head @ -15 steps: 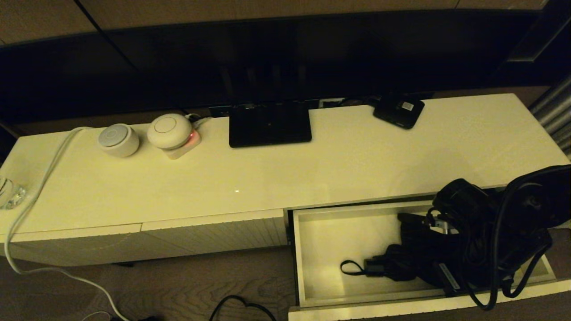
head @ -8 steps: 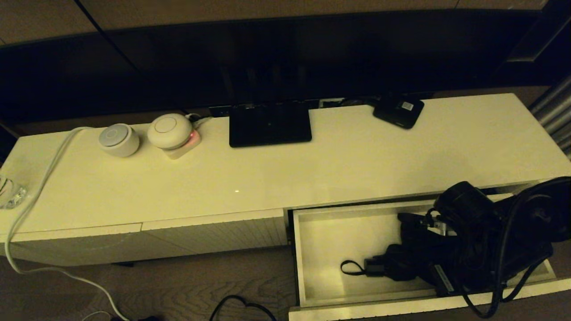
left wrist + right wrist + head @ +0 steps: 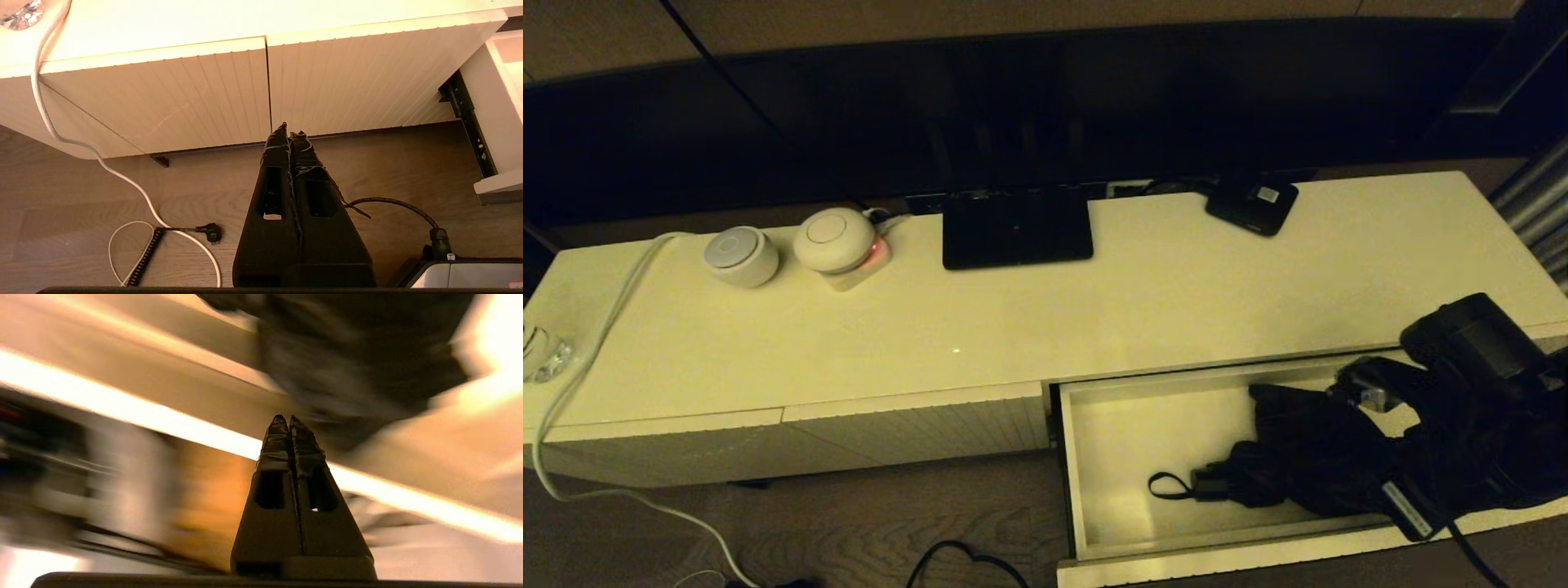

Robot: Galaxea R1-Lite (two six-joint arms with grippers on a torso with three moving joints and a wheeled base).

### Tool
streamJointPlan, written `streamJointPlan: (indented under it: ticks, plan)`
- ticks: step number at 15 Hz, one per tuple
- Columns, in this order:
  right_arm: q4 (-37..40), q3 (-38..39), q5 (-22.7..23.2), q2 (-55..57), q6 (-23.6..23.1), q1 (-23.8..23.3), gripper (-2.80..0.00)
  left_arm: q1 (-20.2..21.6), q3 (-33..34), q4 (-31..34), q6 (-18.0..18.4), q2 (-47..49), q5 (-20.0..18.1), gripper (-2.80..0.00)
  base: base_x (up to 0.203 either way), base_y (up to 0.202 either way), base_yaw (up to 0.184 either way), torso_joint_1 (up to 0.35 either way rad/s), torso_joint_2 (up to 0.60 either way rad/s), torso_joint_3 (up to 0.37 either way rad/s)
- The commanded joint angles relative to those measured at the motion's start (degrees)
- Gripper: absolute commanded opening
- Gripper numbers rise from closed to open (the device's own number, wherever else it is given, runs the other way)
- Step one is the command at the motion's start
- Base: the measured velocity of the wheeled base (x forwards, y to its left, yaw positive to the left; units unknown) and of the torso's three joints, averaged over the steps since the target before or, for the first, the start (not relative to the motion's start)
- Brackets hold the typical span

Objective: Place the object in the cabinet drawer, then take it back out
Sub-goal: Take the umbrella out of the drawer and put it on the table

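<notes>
Lying loose, seemingly: umbrella [image 3: 1298,457] in drawer [image 3: 1111,441].

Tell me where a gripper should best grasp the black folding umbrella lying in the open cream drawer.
Probably the bunched fabric body of the black folding umbrella, from above: it lies flat in the wide, shallow cream drawer, whose walls block side approaches. The short handle and thin wrist loop are smaller targets.

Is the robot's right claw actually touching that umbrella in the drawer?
Cannot tell. In the right wrist view the right gripper is shut with nothing between its fingers, the umbrella blurred beyond. The head view hides the fingertips behind the arm.
</notes>
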Motion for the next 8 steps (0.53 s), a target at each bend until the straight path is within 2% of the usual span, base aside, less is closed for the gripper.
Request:
streamJointPlan:
  ticks: [1, 3, 4, 6, 8]
  plan:
    - [-0.17, 0.89, -2.54, -3.51, -26.58, -1.57, -2.8, 0.02, 0.18, -0.01, 0.0, 0.0, 0.02, -2.8, 0.0, 0.0, 0.0, 0.0, 0.0, 0.0]
    - [-0.14, 1.26, -2.98, -3.76, -44.14, -3.08, -2.8, 0.02, 0.18, -0.01, 0.0, 0.0, 0.02, -2.8, 0.0, 0.0, 0.0, 0.0, 0.0, 0.0]
    - [-0.29, 1.31, -1.51, -3.23, -50.82, -4.02, -2.8, 0.02, 0.18, -0.01, 0.0, 0.0, 0.02, -2.8, 0.0, 0.0, 0.0, 0.0, 0.0, 0.0]
    - [-0.42, 1.41, 5.77, -1.67, -58.77, -4.74, -2.8, 0.02, 0.18, -0.01, 0.0, 0.0, 0.02, -2.8, 0.0, 0.0, 0.0, 0.0, 0.0, 0.0]
    - [-0.44, 0.95, 7.33, 0.73, -63.09, -5.02, -2.8, 0.02, 0.18, -0.01, 0.0, 0.0, 0.02, -2.8, 0.0, 0.0, 0.0, 0.0, 0.0, 0.0]
